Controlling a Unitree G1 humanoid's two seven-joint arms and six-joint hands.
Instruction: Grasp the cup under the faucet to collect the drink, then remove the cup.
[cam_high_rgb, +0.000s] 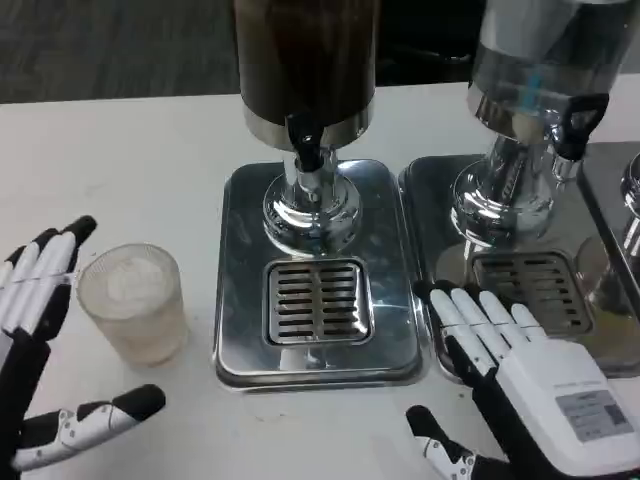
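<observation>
At nine o'clock from the drip grate (318, 300), the cup (133, 302) stands inside our spread, empty left hand (40, 350). Next we draw that hand back to the left, leaving the cup where it stands; our right hand (520, 375) waits open.

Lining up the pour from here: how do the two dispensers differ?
The middle dispenser holds a dark drink; the right dispenser looks clear. The middle one's faucet faces the camera squarely over its drip grate; the right one's faucet sits off to the side. Both stand on shiny metal bases with slotted grates.
</observation>
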